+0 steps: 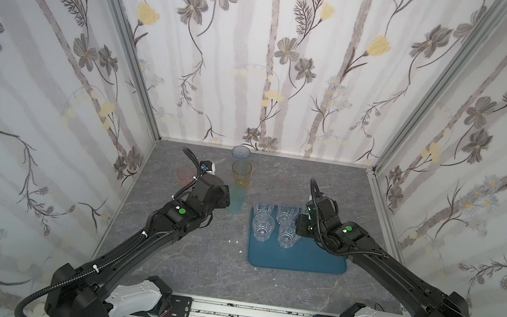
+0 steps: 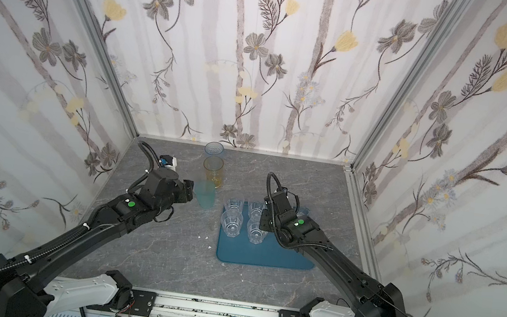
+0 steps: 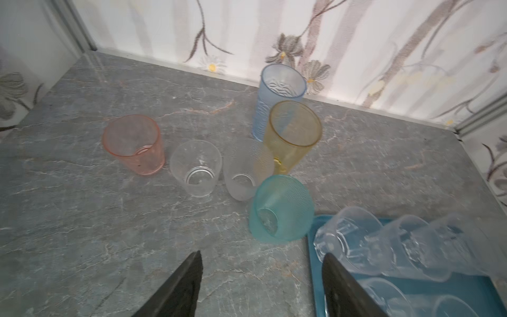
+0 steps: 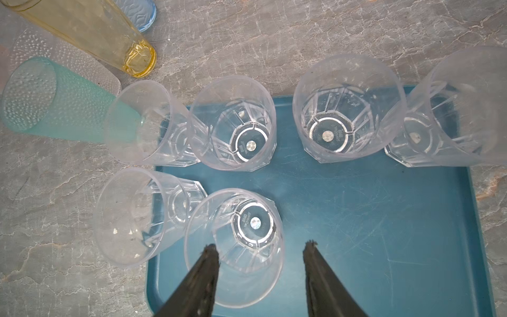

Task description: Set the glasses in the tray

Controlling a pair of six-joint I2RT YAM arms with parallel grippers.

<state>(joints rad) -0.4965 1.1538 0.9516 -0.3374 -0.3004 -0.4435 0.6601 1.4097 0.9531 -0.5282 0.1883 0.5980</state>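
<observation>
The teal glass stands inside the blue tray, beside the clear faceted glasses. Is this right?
Not quite: the teal glass stands on the grey tabletop, just outside the blue tray, not inside it. It is beside the clear faceted glasses, as you say. The left wrist view shows this.

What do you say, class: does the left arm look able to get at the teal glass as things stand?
Probably yes. The left gripper is open and the teal glass stands just ahead of it, bare table between. The frosted glass and the tray crowd it closely.
</observation>
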